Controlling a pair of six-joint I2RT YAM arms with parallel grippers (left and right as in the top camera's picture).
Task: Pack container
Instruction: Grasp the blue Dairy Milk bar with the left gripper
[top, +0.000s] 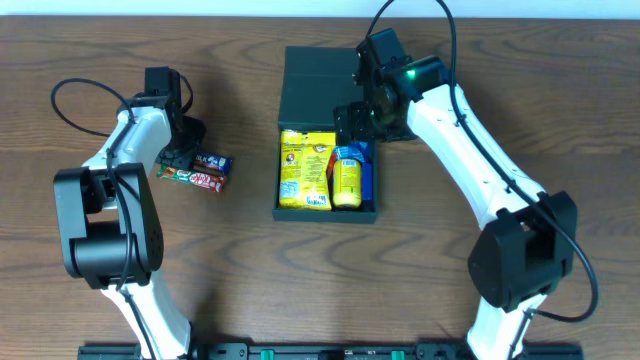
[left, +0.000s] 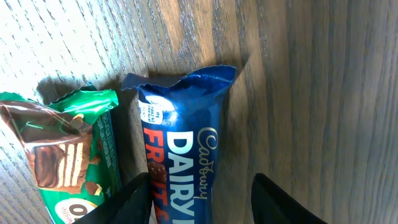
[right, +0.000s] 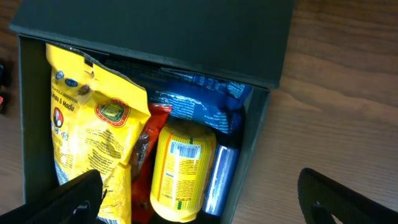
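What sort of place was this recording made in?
Most likely a robotics lab bench rather than a home or shop: two white-and-black robot arms work at a brown wood-grain table with a dark teal-green cardboard box of snack packets and two loose wrapped chocolate bars.

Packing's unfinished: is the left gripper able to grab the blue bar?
Likely yes: the left gripper hangs open astride the blue bar, nothing covering it, though the green packet lies close beside.

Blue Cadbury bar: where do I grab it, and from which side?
Pinch the blue Cadbury bar across its narrow width, from straight above: it lies flat on the table, long edges exposed, though the green packet sits close along one.
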